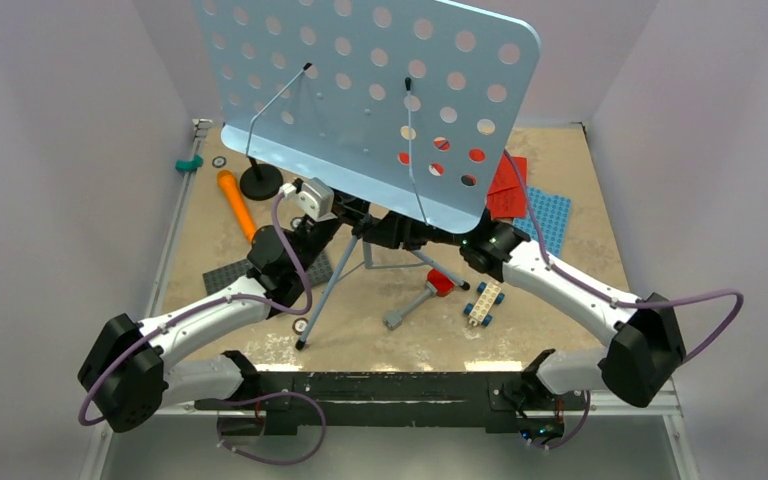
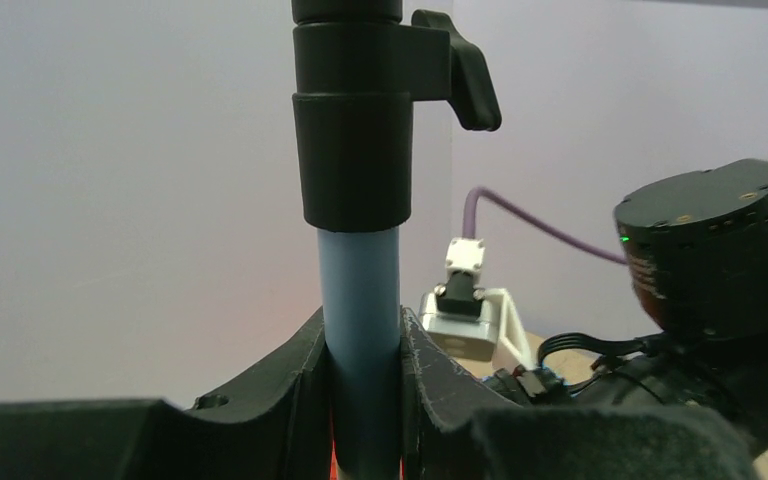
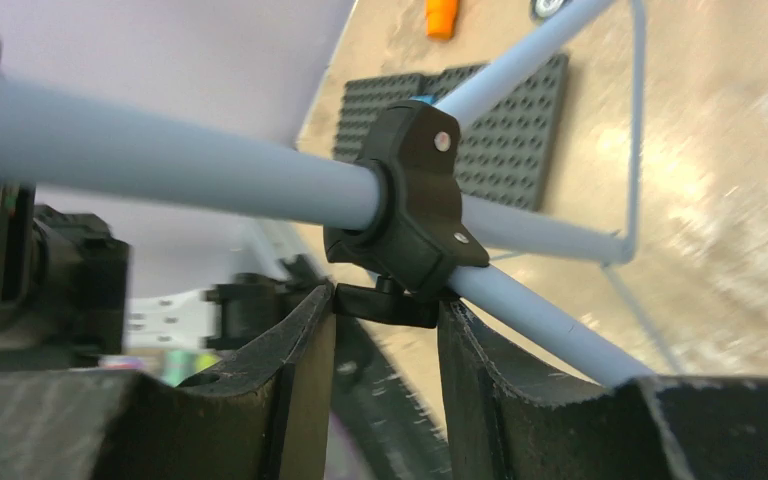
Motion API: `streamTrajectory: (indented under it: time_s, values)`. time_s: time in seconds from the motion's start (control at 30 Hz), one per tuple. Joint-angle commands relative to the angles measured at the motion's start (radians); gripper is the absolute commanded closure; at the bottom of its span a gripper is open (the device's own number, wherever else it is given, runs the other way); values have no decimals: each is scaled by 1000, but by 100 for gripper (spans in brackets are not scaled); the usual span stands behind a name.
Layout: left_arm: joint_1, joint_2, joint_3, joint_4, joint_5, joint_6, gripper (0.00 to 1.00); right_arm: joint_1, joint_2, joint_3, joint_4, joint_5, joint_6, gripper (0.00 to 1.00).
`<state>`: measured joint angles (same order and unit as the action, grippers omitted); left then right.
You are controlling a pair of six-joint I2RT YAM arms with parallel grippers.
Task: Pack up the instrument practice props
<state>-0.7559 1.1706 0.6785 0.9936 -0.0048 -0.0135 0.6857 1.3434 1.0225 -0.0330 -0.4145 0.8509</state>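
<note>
The left pincer [image 2: 360, 345] is clamped on the grey-blue pole [image 2: 360, 280] of the music stand [image 1: 360, 90], just below its black locking collar [image 2: 355, 130]. The right pincer [image 3: 387, 300] is closed on a small black knob [image 3: 365, 300] under the tripod's hub [image 3: 410, 200], and the stand is upright between the two. The orange toy microphone [image 1: 237, 203] and the black mic stand [image 1: 260, 183] sit beyond and left of the left pincer. The red sheet-music pages [image 1: 508, 190] lie just past the right one.

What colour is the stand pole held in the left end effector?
Pale grey-blue pole, under a black collar; left wrist view shows it best.
</note>
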Motion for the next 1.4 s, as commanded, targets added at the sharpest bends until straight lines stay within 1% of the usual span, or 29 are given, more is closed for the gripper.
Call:
streamTrajectory:
  time_s: [0.0,0.1,0.17,0.27,0.37,0.43,0.5,0.57,0.6,0.73,0.9,1.07,1.13,1.23,1.37]
  values:
    - [-14,32,-54,-145,37,22,100,32,-99,14,43,325,-506,100]
    - [-15,42,-43,-156,31,-10,100,71,-135,-110,208,428,-707,100]
    - [-14,47,-39,-159,26,-21,100,80,-149,-163,293,464,-791,100]
    - [-15,54,-37,-158,21,-31,100,80,-140,-159,305,465,-817,100]
    - [-17,52,-37,-157,11,-32,100,80,-129,-80,190,471,-739,100]
    - [-17,46,-36,-162,9,-31,100,80,-135,-36,97,440,-670,81]
    - [-17,41,-33,-175,9,-30,100,81,-165,-62,113,386,-645,62]
    - [-17,35,-30,-191,9,-30,100,81,-200,-112,156,337,-570,51]
    - [-17,20,-42,-193,9,-20,100,71,-233,-126,152,273,-435,45]
    - [-17,8,-52,-185,-24,9,100,60,-240,-154,174,117,-178,43]
    - [-17,4,-44,-171,-32,44,100,47,-147,-160,265,-94,173,43]
    - [-19,-10,-48,-170,-28,56,100,21,-86,-182,341,-179,355,42]
    - [-20,-14,-56,-158,-21,69,100,-3,-68,-214,424,-206,435,40]
    - [-22,-15,-61,-153,-15,88,100,-30,-40,-260,556,-222,544,38]
    - [-23,-13,-71,-139,-12,105,100,-39,1,-245,604,-217,620,37]
